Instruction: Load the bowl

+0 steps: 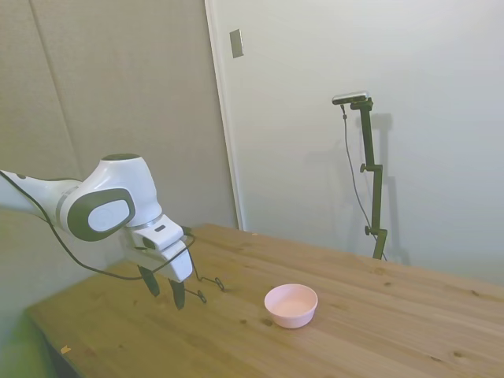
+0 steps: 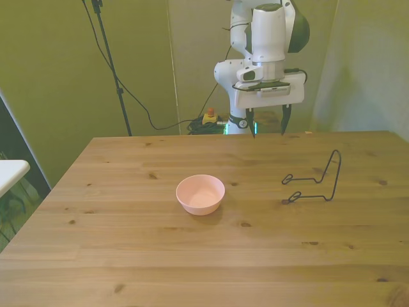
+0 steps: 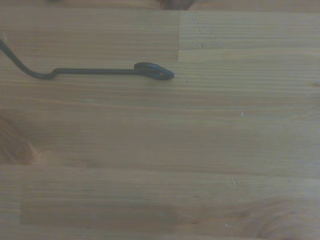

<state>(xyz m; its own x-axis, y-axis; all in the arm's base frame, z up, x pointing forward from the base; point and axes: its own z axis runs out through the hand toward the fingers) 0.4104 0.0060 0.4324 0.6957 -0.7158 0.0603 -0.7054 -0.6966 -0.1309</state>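
The bowl (image 1: 290,305) (image 2: 200,194) is small, round and pale pink, and it stands upright and empty near the middle of the wooden table (image 2: 128,256). My gripper (image 1: 167,299) (image 2: 268,130) hangs above the table's far edge, well away from the bowl. It points down, is open, and holds nothing. The bowl is out of the wrist view.
A black wire stand (image 2: 316,179) (image 1: 209,287) (image 3: 100,71) sits on the table at the front view's right, between the gripper and the near edge. A white surface (image 2: 9,169) juts in at the front view's left edge. Cables (image 2: 204,121) lie on the floor behind the table.
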